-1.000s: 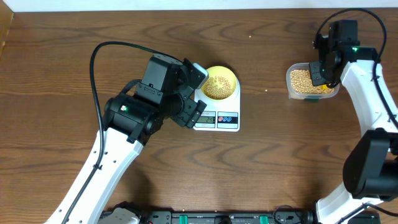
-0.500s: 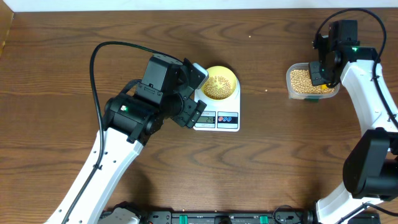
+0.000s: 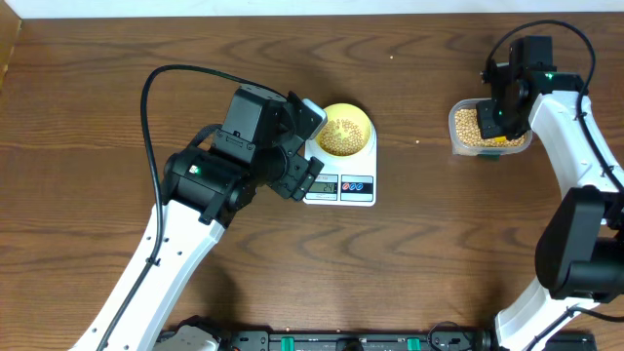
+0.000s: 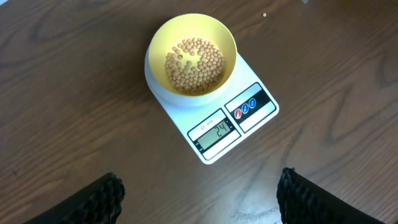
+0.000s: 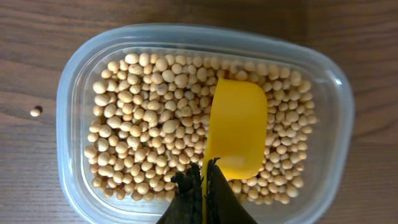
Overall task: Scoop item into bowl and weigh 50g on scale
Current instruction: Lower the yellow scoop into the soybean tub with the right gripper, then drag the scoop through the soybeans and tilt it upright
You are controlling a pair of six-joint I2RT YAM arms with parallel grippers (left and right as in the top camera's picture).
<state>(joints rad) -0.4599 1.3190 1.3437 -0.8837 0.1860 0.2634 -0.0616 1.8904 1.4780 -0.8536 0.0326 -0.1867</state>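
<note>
A pale yellow bowl [image 4: 193, 37] stands on the white scale [image 4: 252, 124], whose display reads 24. A thin layer of tan beans [image 4: 194, 62] covers the bowl's bottom. My left gripper [image 4: 199, 186] hangs open over the scale's left edge, with nothing between its fingers. At the right of the table, more beans [image 5: 143, 124] fill a clear plastic tub [image 3: 456, 132]. My right gripper [image 5: 204, 180] is shut on the handle of a yellow scoop [image 5: 239, 124]. The scoop's cup sits on the heap in the tub, with no beans showing inside it.
A loose bean [image 5: 36, 111] lies on the wood just left of the tub, and another loose bean [image 4: 265, 14] lies beyond the scale. The left arm's body [image 3: 210, 175] stands against the scale's left side. The table's back edge runs along the top.
My right wrist has shifted slightly over the tub with the scoop in it. The left arm, the bowl and the scale have not moved.
</note>
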